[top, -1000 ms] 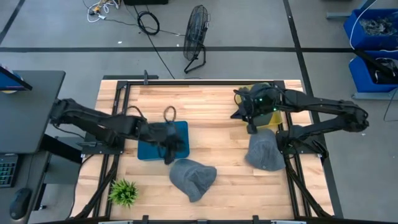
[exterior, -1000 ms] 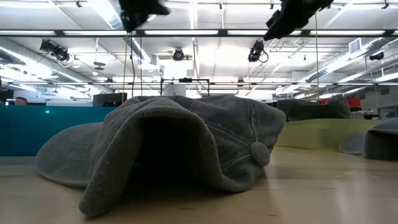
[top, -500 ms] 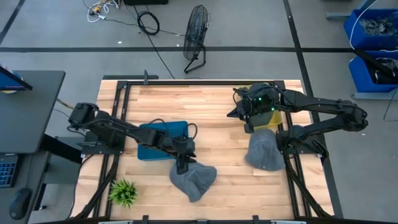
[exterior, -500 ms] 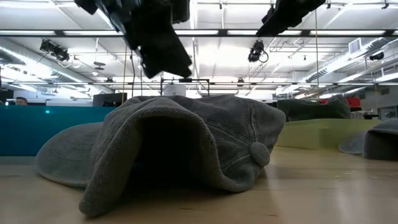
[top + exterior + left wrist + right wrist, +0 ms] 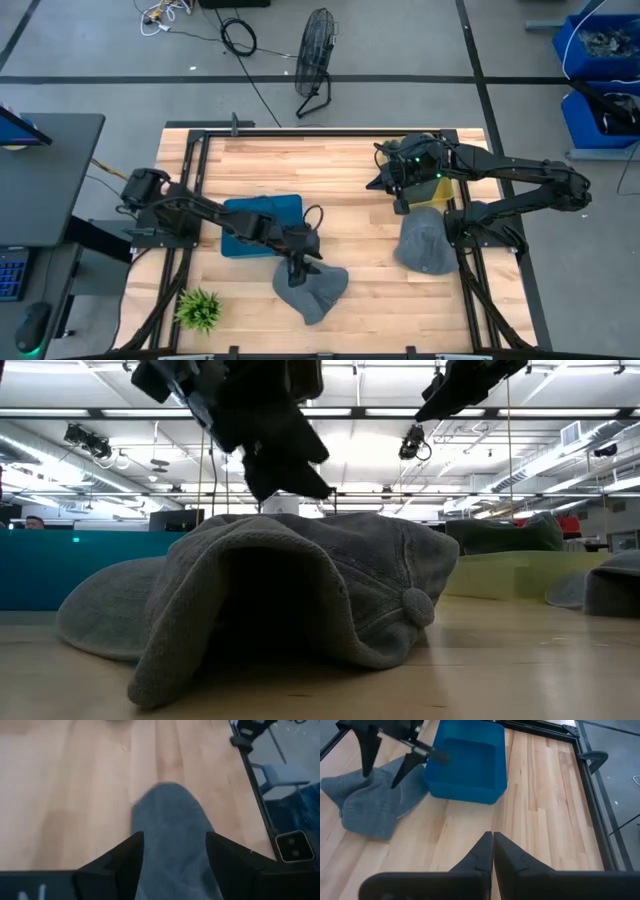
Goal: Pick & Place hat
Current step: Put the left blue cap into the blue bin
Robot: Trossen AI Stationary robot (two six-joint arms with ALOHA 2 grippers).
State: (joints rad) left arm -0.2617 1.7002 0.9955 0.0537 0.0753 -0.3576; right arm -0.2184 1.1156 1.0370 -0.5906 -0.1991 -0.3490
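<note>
From above, we are reaching our left gripper (image 5: pixel 297 270) over the far edge of the grey hat (image 5: pixel 311 288), which is lying on the table (image 5: pixel 340 185) just in front of the blue bin (image 5: pixel 256 225). The left arm is stretching long and low from the left side, wrist bent downward. To grasp well, we judge we should be straddling a fold of cloth, not flat crown, and pinching deep enough that the fabric is not slipping out. Our right gripper (image 5: pixel 400 192) is waiting by a yellow bin (image 5: pixel 440 188), above a second hat (image 5: pixel 425 243).

From table height, the hat (image 5: pixel 280 595) is sitting slumped, brim opening toward us, with the left gripper (image 5: pixel 285 475) hanging just above its crown, not yet touching as far as we can tell.

Through the left wrist, our fingers (image 5: pixel 122 857) are standing wide apart with the hat (image 5: pixel 172 835) between them, gripping nothing.

Through the right wrist, those fingertips (image 5: pixel 492 842) are pressing together, empty.
</note>
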